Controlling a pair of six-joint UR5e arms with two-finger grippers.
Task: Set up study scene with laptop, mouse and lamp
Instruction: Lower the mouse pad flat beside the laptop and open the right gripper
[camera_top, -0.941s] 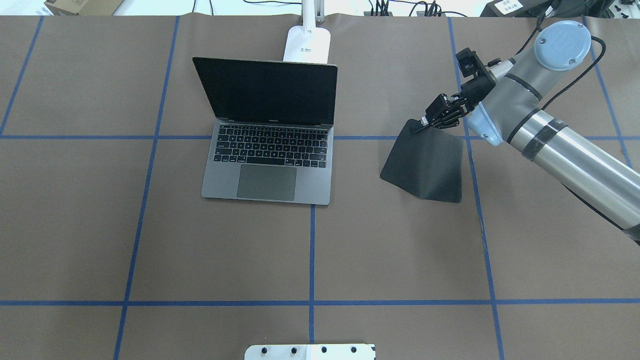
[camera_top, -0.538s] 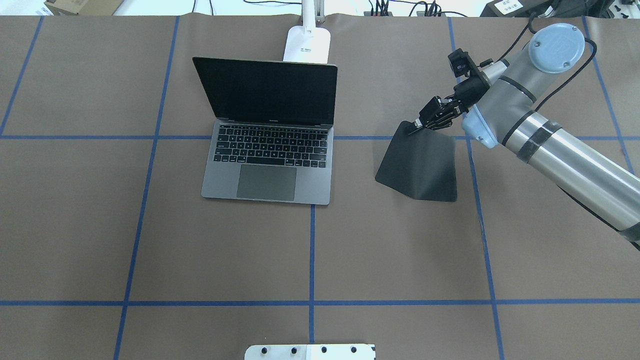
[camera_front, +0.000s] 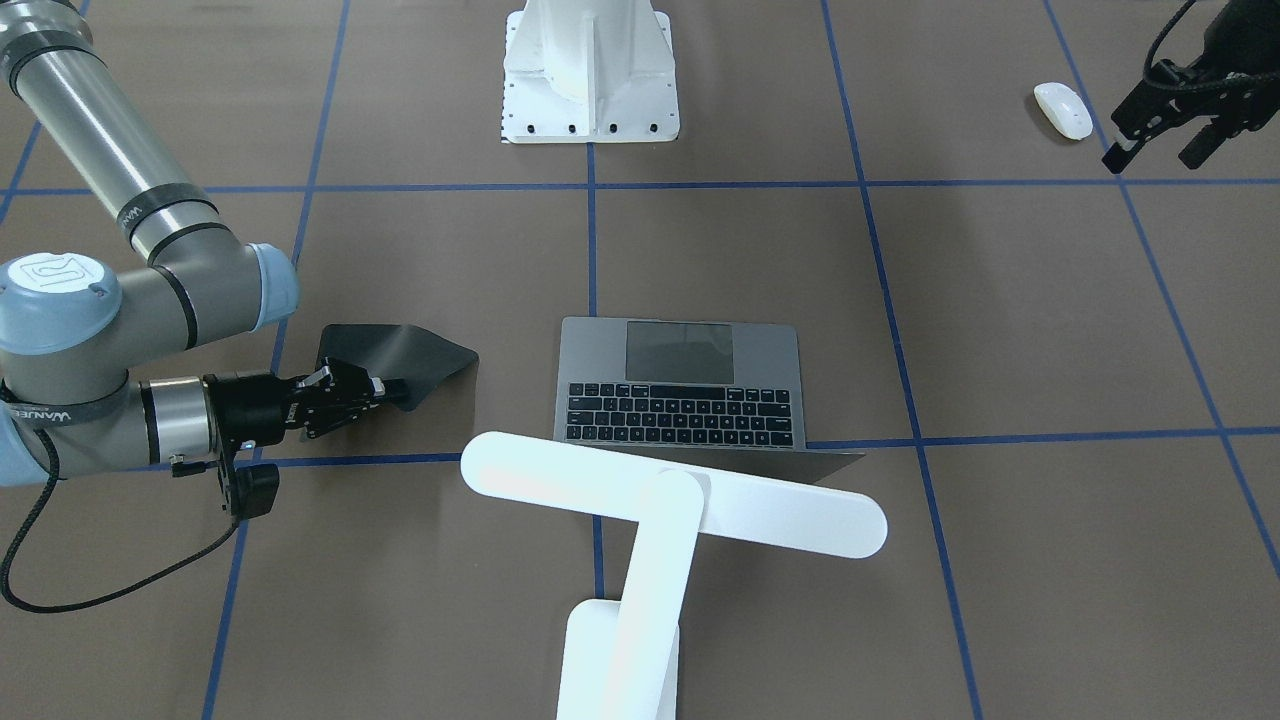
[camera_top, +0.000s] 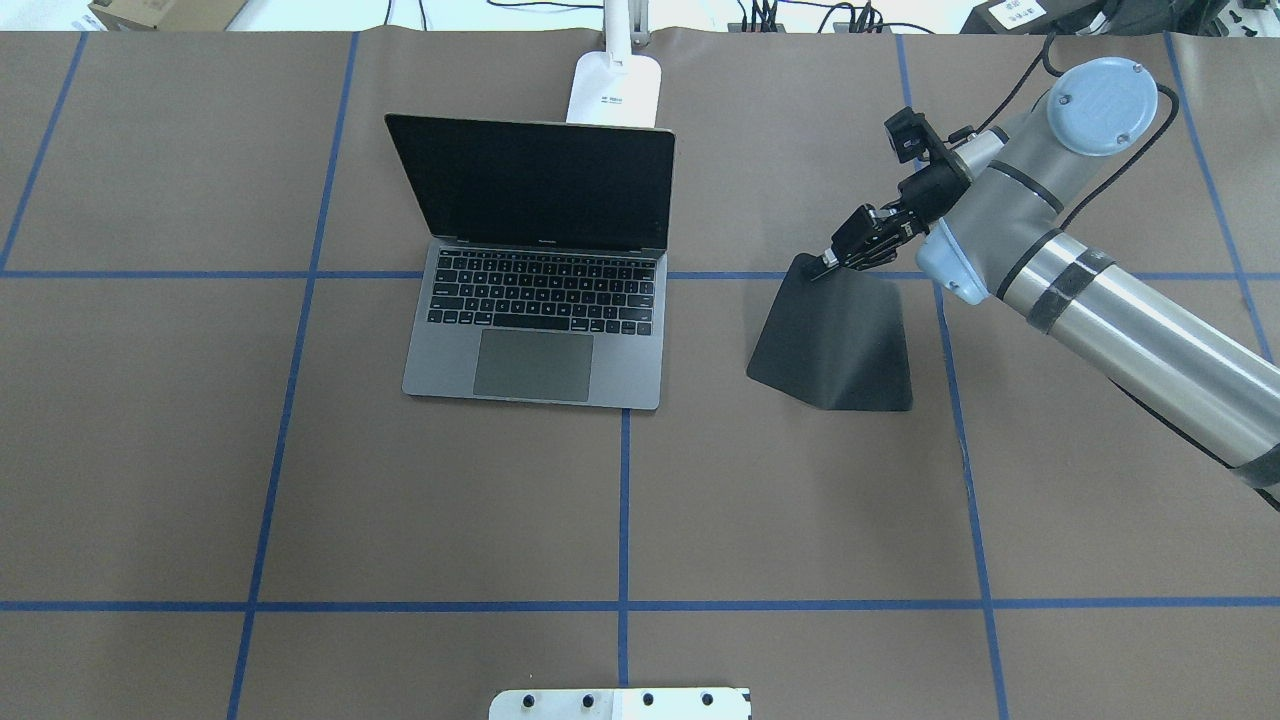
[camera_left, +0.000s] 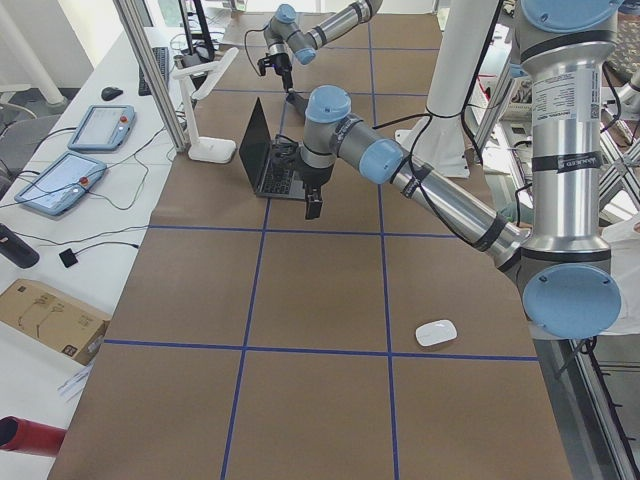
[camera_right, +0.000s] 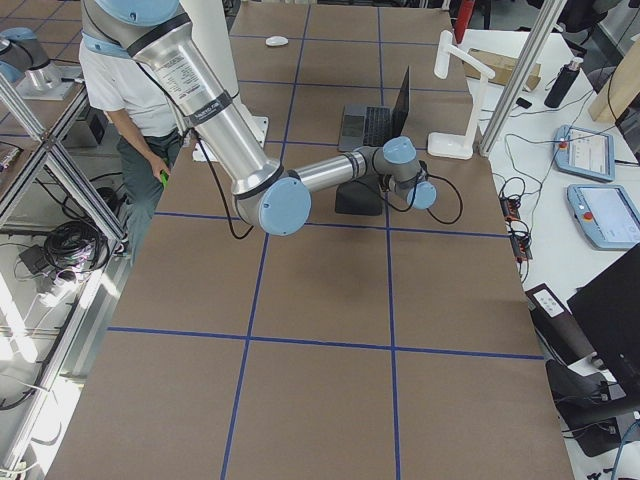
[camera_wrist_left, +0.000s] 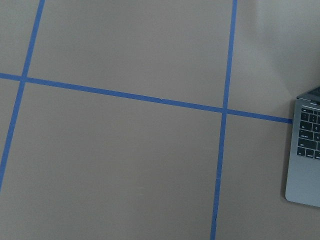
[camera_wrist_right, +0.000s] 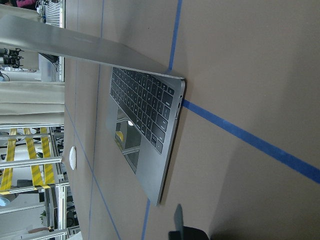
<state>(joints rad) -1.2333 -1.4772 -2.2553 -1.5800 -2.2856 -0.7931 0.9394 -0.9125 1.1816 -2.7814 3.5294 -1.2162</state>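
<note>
The open dark-grey laptop (camera_top: 535, 330) stands at the table's middle, also in the front view (camera_front: 690, 390). The white lamp (camera_front: 670, 500) stands behind its screen; only its base (camera_top: 615, 85) shows from overhead. The white mouse (camera_front: 1063, 110) lies far off near the robot's left side, also in the left view (camera_left: 436, 332). My right gripper (camera_top: 825, 268) is shut on the far corner of a black mat (camera_top: 835, 345) and lifts that corner; the near edge rests on the table, right of the laptop. My left gripper (camera_front: 1155, 155) is open and empty, beside the mouse in the front view.
The white bolted pedestal (camera_front: 590, 70) stands at the robot's edge of the table. Blue tape lines cross the brown table cover (camera_top: 800, 520). A person stands beside the table in the right view (camera_right: 140, 120).
My right gripper has moved a little left toward the laptop with the mat corner in it, and the mat has slid left with it. The laptop and lamp base have not moved.
</note>
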